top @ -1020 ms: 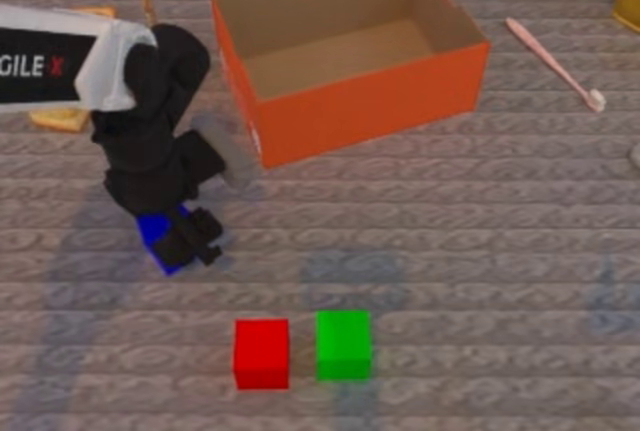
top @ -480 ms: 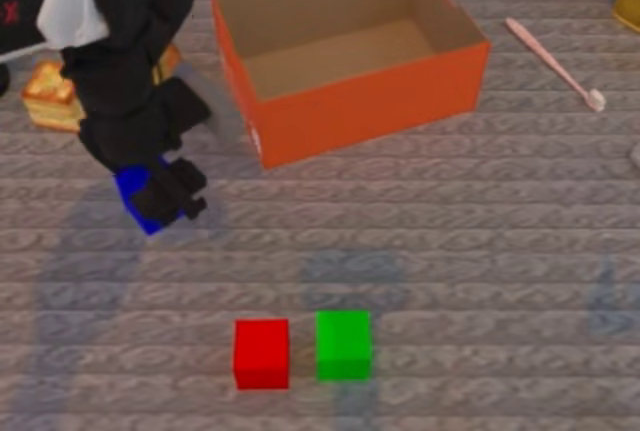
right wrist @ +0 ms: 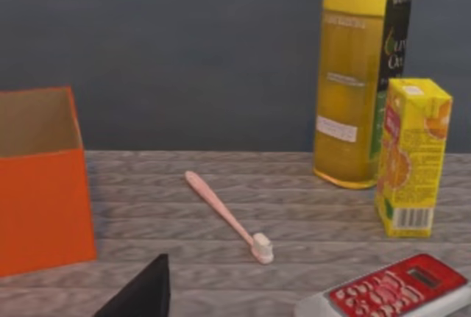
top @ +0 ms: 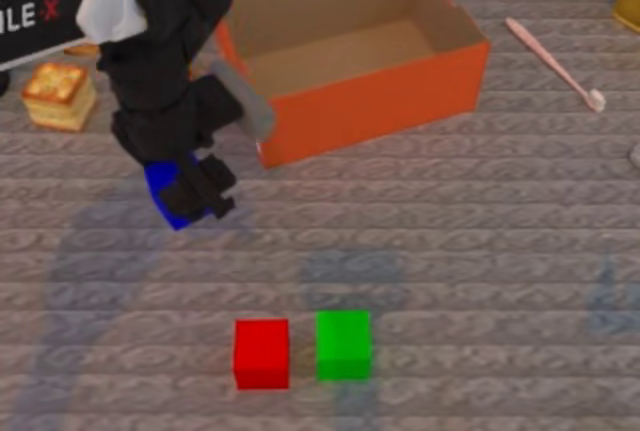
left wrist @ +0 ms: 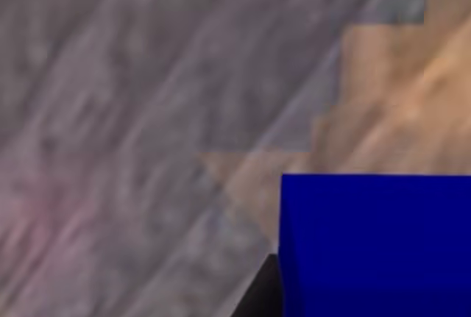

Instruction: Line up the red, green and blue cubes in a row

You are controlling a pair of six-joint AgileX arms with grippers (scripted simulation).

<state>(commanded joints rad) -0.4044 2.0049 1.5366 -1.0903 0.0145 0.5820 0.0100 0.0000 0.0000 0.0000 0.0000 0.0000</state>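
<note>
The left gripper [top: 198,191], on an AgileX-lettered arm, apparently clamps the blue cube [top: 166,194] above the table's left side, near the orange box [top: 370,116]. The red cube [top: 262,353] and green cube [top: 344,345] sit just beside each other near the front edge.

rendered tabletop scene: wood-grain table [top: 480,251], flat grey backdrop [right wrist: 184,37].

Open orange box [top: 370,116], pink toothbrush [top: 555,63], cake slice [top: 58,94], yellow bottle [right wrist: 359,74], juice carton [right wrist: 410,155], red calculator [right wrist: 394,287].
</note>
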